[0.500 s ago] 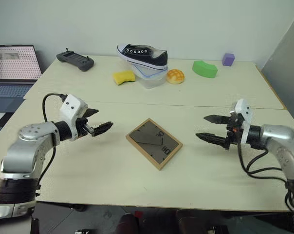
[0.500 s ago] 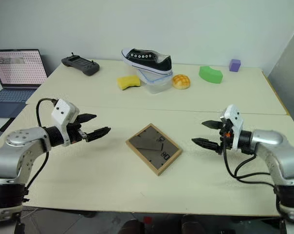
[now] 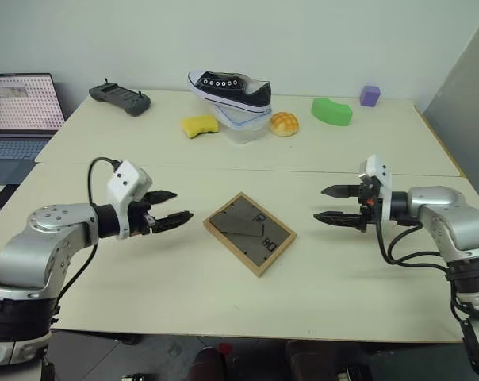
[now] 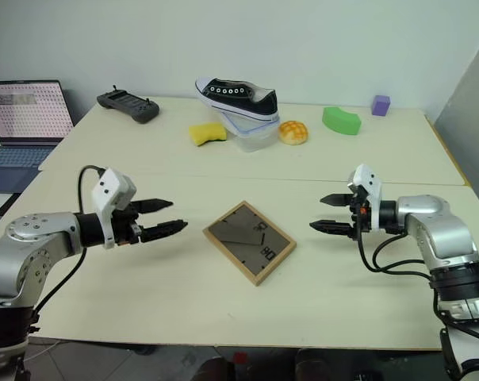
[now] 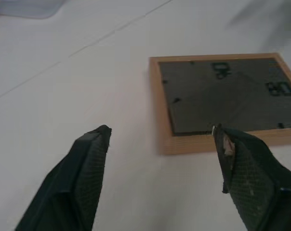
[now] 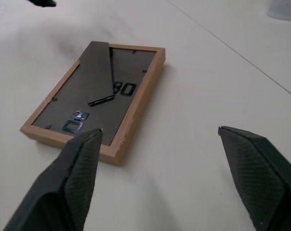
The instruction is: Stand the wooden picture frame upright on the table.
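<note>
The wooden picture frame [image 3: 250, 232] lies flat, back panel up, on the near half of the worktop [image 3: 184, 278], between the left gripper [image 3: 170, 209] on its left and the right gripper [image 3: 331, 204] on its right, apart from both. Behind it, past the seam, a shoe [image 3: 230, 88] rests on a container [image 3: 244, 127], with a sponge [image 3: 201, 125] to their left and a bun [image 3: 284, 123] to their right. A controller [image 3: 120, 98] sits far left, a laptop [image 3: 21, 111] beyond the worktop's left edge.

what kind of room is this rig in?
Likely a robotics lab or test room, not a home. An open laptop and a handheld controller sit by a plain cream table holding unrelated props: a sneaker on a clear tub, a sponge, foam shapes and a picture frame.
</note>
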Robot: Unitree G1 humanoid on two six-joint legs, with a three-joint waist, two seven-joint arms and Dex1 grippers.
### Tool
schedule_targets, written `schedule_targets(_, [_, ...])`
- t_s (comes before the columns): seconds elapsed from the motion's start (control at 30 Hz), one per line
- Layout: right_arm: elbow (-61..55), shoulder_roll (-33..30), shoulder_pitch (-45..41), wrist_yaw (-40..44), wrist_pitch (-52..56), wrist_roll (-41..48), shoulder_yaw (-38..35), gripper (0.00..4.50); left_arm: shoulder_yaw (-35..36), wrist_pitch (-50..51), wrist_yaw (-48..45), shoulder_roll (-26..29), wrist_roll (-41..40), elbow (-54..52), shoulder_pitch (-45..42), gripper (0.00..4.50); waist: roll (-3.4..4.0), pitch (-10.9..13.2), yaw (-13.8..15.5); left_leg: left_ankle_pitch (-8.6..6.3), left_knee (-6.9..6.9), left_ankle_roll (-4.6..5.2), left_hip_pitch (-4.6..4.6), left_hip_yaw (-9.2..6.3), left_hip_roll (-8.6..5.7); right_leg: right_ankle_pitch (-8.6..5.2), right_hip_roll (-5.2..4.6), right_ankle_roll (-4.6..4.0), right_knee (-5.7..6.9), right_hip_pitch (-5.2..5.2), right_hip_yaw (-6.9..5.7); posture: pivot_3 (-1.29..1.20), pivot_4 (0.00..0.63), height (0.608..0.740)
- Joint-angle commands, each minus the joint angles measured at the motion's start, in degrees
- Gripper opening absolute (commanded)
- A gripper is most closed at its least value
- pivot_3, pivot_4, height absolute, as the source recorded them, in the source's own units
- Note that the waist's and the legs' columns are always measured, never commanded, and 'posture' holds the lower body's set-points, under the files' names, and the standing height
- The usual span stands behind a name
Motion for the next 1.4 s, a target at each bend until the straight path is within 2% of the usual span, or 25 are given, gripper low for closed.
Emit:
schedule_targets(0.03, [8.05,4.4,-5.6,-5.12,-6.3,-4.93,0.3,2.95,1.77,2.5,4.36,-1.08,-0.19,-5.08,4.16,2.62,0.01,0.01,-0.39,0.0,0.0,0.0,0.03,0.0,0.01,0.0,0.01,0.0,0.01,0.01,0.01,0.0,0.15,0.74])
schedule_targets(0.13, [10.76,7.53,-6.8,-7.11,-7.81,-7.15,1.16,2.12,1.59,5.33,10.18,-4.38,-0.43,-10.06,6.97,1.9,0.0,0.01,-0.41,0.0,0.0,0.0,0.01,-0.01,0.01,0.0,0.0,0.0,0.02,0.01,0.0,0.0,0.15,0.74])
schedule_targets(0.23, [12.4,9.86,-6.04,-8.67,-10.19,-9.39,2.34,1.54,0.23,6.5,15.97,-9.3,0.4,-12.93,8.94,1.38,0.0,0.01,0.03,0.0,0.01,-0.01,-0.03,-0.02,-0.02,0.0,-0.06,0.0,-0.04,0.02,-0.02,0.0,0.15,0.74])
schedule_targets(0.43, [11.6,14.69,-2.25,-12.91,-11.63,-12.02,3.6,0.02,-5.7,5.36,23.52,-16.53,4.57,-11.83,8.29,0.06,-0.02,-0.02,0.47,0.01,0.05,-0.02,-0.01,-0.02,-0.06,0.02,-0.12,0.0,0.02,0.06,-0.02,0.0,0.15,0.74])
schedule_targets(0.6, [2.91,15.83,2.69,-12.81,-8.61,-12.28,5.28,0.0,-9.69,3.83,24.38,-18.63,6.75,-9.78,6.28,0.03,0.01,-0.04,0.69,0.01,0.04,-0.02,-0.01,-0.01,-0.06,0.02,-0.11,0.0,0.03,0.04,-0.01,0.0,0.15,0.74])
schedule_targets(0.7, [-7.05,14.51,7.07,-10.83,-3.15,-10.07,6.56,0.0,-13.33,2.86,23.56,-19.59,8.31,-7.01,2.58,0.03,0.01,-0.04,0.93,0.01,0.04,-0.02,0.0,-0.02,-0.06,0.01,-0.1,0.0,0.05,0.05,-0.02,0.0,0.15,0.74])
schedule_targets(0.9, [-19.44,12.92,11.94,-11.57,5.15,-7.96,6.06,0.0,-17.66,-0.33,22.36,-22.04,11.44,-1.6,-2.97,0.03,-0.02,-0.05,1.25,0.01,0.07,-0.02,-0.01,-0.05,-0.1,0.01,-0.1,0.0,0.03,0.09,-0.04,0.0,0.15,0.74])
schedule_targets(1.23, [-23.31,10.52,14.61,-13.24,9.67,-7.82,4.38,0.0,-20.82,-4.25,20.75,-23.67,15.9,2.63,-5.81,0.03,-0.03,-0.06,1.09,0.01,0.07,-0.02,0.0,-0.06,-0.08,0.01,-0.05,0.0,0.02,0.09,-0.03,0.0,0.15,0.74])
schedule_targets(1.4, [-20.12,7.82,14.09,-15.68,7.36,-10.09,2.02,0.0,-14.09,-1.37,17.49,-18.73,12.72,0.38,-3.95,0.03,-0.03,-0.05,1.05,0.01,0.07,-0.02,0.0,-0.05,-0.08,0.01,-0.05,0.0,0.01,0.09,-0.03,0.0,0.15,0.74])
